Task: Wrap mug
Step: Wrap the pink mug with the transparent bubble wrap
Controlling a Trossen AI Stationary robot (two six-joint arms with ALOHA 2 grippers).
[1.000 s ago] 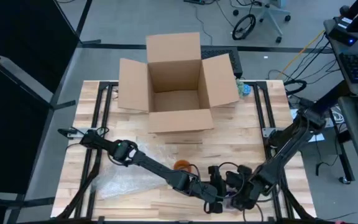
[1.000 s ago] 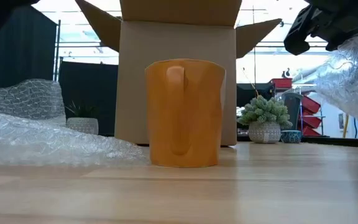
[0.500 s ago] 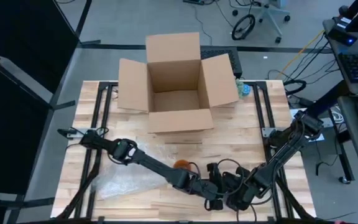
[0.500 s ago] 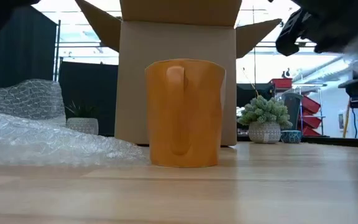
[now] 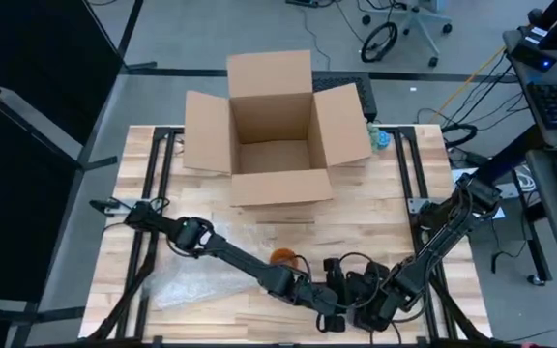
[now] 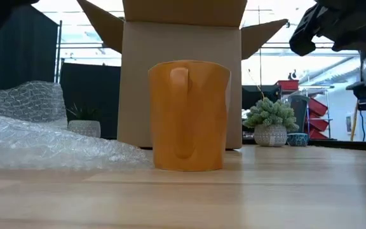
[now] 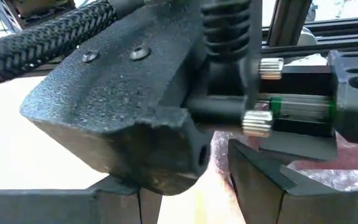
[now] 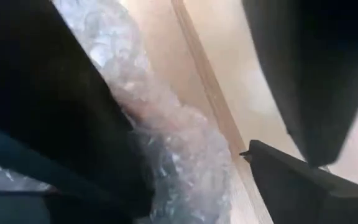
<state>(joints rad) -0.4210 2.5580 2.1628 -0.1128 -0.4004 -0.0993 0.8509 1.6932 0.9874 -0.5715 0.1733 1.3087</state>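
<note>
From above I see both arms meeting at the near edge of the table (image 5: 211, 198): the left gripper (image 5: 329, 317) and the right gripper (image 5: 364, 315) sit just beside each other, low over the wood. The orange mug (image 6: 188, 116) stands upright between them and the open cardboard box (image 5: 274, 126), its handle facing the low camera. 1 sheet of bubble wrap (image 5: 196, 282) lies flat beside the left arm, touching the table. My right wrist camera shows a fold of bubble wrap (image 8: 166, 143) running between that gripper's 2 dark fingers (image 8: 61, 118); I cannot tell whether they are clenched on it. I cannot tell the left gripper's state either; its wrist view is filled by the other arm's housing
</note>
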